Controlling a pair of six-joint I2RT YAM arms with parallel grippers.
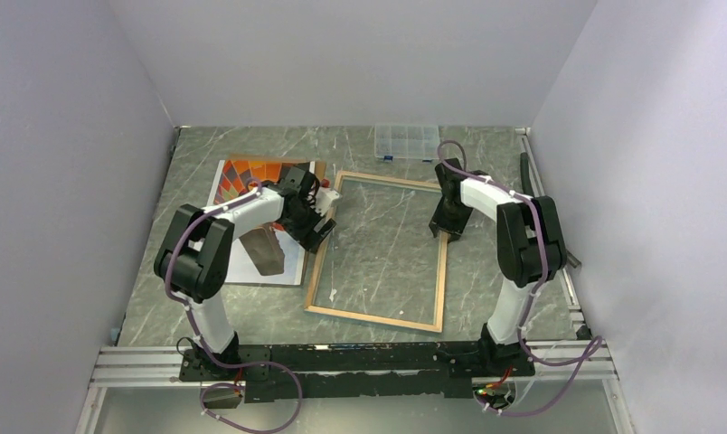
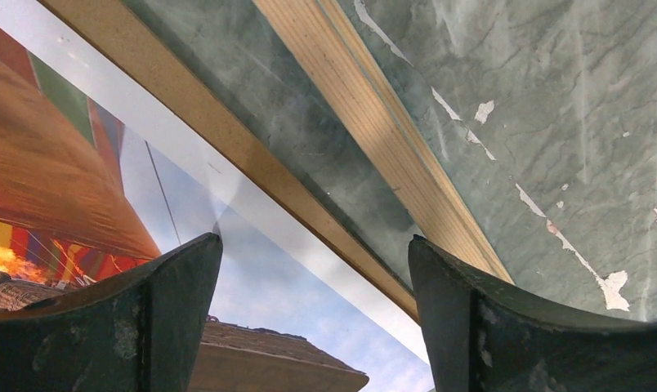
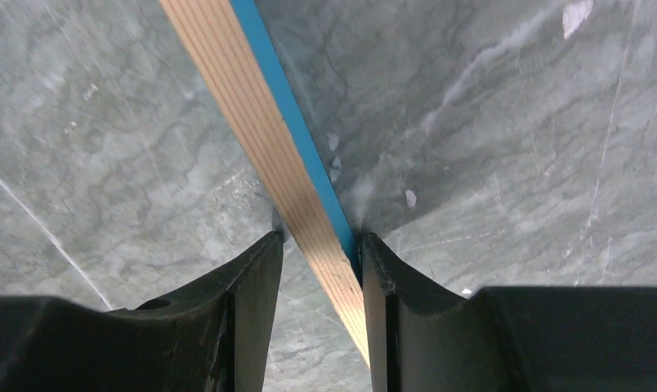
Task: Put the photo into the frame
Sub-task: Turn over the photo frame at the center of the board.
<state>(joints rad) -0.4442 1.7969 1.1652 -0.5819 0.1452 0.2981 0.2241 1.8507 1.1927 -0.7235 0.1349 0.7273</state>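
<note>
The frame (image 1: 373, 316) lies tan side up in the middle of the table, with marble showing through its pane. The photo (image 1: 242, 176) lies balloon side up just left of it. My left gripper (image 1: 316, 226) is open and empty, low over the photo's right edge beside the frame's left rail. In the left wrist view its jaws (image 2: 315, 245) stand wide apart over the photo's blue sky (image 2: 260, 278), with the frame rail (image 2: 374, 122) beyond. My right gripper (image 1: 446, 231) is shut on the frame's right rail (image 3: 243, 98); its fingertips (image 3: 321, 238) pinch the tan and blue edges.
A brown backing board (image 2: 186, 98) shows as a thin strip under the photo's white border. A small clear compartment box (image 1: 407, 141) sits at the back. Grey walls close in the left, right and back sides. A metal rail runs along the right table edge (image 1: 572, 298).
</note>
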